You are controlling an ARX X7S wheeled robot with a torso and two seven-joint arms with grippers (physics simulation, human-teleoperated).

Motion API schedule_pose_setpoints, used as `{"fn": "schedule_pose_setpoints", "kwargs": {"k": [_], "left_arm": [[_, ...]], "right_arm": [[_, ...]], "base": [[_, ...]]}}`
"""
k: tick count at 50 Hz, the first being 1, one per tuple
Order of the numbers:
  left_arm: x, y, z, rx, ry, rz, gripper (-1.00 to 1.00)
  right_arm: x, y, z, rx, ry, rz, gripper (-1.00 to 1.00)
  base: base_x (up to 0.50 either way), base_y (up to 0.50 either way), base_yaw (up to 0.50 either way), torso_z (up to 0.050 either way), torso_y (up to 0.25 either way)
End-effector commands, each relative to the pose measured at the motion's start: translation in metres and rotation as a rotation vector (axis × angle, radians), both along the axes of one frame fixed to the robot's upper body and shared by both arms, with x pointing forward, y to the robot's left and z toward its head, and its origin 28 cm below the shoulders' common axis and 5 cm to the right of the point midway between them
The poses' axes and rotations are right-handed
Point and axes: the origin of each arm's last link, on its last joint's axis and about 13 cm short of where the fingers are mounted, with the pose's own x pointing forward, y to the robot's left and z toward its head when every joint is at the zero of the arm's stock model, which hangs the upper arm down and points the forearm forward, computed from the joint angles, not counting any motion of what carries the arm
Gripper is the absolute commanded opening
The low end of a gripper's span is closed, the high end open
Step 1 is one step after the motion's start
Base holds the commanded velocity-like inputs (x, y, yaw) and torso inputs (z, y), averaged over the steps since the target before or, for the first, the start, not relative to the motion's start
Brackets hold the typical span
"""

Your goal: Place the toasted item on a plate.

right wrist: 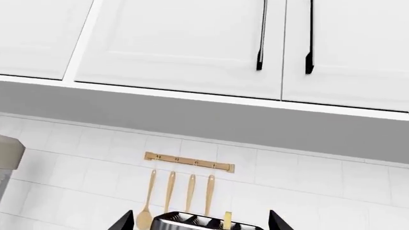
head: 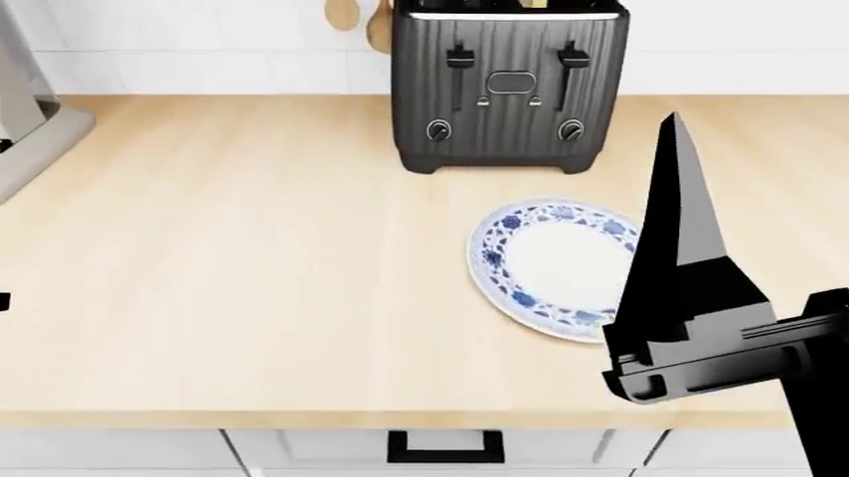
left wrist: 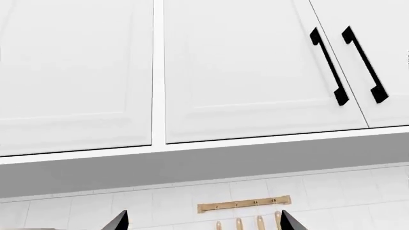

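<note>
Blue-rimmed round white plate [head: 555, 266] lies bare before the black ribbed toaster [head: 508, 84]; right gripper [right wrist: 201, 221], jaws spread, holds nothing; the left's [left wrist: 201, 221] likewise.

Plate [head: 555, 260]: round, white centre, blue floral rim, lying flat and bare on the wooden counter, at the toaster's 5 o'clock, near it. Toasted item [right wrist: 227, 220]: apparently the yellow sliver upright in a toaster slot.

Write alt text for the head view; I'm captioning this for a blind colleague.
A raised black right claw partly hides an empty blue-rimmed white plate on a light wooden counter. A black toaster stands just behind the plate, against a white tiled wall.
</note>
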Motion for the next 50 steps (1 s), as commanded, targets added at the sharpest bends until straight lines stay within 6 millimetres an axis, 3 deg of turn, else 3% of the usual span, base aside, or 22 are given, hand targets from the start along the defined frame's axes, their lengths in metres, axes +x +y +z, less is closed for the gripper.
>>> {"fn": "schedule_pose_setpoints", "kwargs": {"k": [1, 30, 50], "left_arm": [[0.003, -0.006, 0.004, 0.034, -0.028, -0.036, 1.0], [0.007, -0.016, -0.004, 0.053, -0.008, -0.055, 1.0], [0.006, -0.016, -0.004, 0.045, -0.019, -0.059, 1.0]], "right_arm": [[0.001, -0.007, 0.011, -0.014, 0.027, 0.009, 1.0], [0.001, -0.01, 0.01, -0.025, 0.039, 0.012, 1.0], [0.001, -0.011, 0.009, -0.017, 0.053, 0.003, 1.0]], "base": [[0.38, 0.12, 0.0, 0.0, 0.0], [0.37, -0.01, 0.0, 0.0, 0.001], [0.0, 0.0, 0.0, 0.0, 0.001]]}}
